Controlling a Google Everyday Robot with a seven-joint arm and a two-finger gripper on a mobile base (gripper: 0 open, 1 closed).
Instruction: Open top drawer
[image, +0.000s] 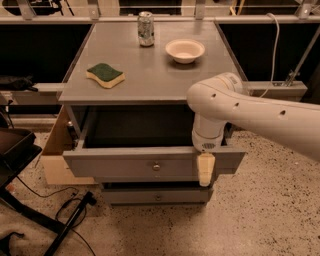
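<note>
The top drawer (125, 164) stands pulled out from the grey cabinet, its deep dark box open to view. Its flat grey front carries a small round metal knob (156, 166) at centre. My gripper (206, 170) hangs from the white arm (250, 112) that comes in from the right. It points down in front of the right part of the drawer front, right of the knob and apart from it. A narrower, shorter drawer front (130, 195) with a like knob (158, 197) sits shut below.
On the cabinet top (150, 75) lie a green-and-yellow sponge (105, 74), a drink can (145, 28) and a white bowl (185, 50). A cardboard box (54, 152) stands left of the cabinet. A dark chair (15, 150) and cables (70, 212) are on the floor at left.
</note>
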